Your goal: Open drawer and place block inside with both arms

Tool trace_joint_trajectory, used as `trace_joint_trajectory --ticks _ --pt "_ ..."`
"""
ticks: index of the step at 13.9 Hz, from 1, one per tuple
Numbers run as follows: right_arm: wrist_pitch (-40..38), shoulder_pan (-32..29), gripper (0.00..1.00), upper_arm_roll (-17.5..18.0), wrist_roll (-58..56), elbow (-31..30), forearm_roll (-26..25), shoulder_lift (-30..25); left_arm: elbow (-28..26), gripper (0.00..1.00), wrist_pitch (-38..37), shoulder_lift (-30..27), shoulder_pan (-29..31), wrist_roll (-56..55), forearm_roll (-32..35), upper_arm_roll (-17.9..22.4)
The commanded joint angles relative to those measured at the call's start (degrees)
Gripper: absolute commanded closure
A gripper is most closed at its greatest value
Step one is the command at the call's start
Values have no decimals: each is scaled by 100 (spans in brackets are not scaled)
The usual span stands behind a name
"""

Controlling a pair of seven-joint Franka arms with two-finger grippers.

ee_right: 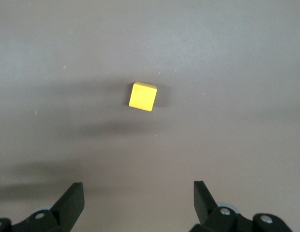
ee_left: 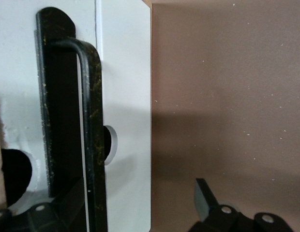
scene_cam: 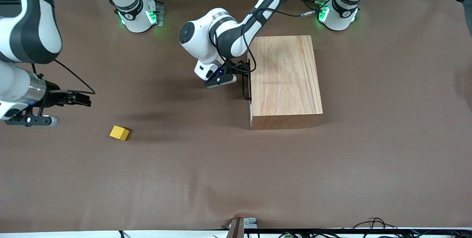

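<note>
I should clamp my left end effector (ee_left: pixel 150 203), fingers apart around the drawer's black bar handle (ee_left: pixel 92 135), squarely before pulling, while my right end effector (ee_right: pixel 138 200) hovers spread over the yellow block (ee_right: pixel 142 96).

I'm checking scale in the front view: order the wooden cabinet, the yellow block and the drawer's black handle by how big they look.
1. Wooden cabinet
2. Black handle, long but thin, partly hidden by the left gripper
3. Yellow block
</note>
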Motion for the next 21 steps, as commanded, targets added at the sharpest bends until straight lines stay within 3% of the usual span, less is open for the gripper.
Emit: trace_joint_trajectory --ticks 1,8,13,20,21 --pt "325 81 0 -16 789 28 7 369 143 0 25 61 31 68 76 40" --pt "1319 151 0 -16 2152 -51 16 1468 161 0 360 97 84 60 50 23" --pt "3154 178 0 -7 2171 -850 16 1978 179 0 456 106 75 25 -21 -4" --pt "3297 204 0 -7 2109 -895 16 2234 187 0 939 106 92 -98 -610 31" --pt "3297 195 16 -7 2101 -895 16 2234 187 0 992 106 92 -90 -610 31"
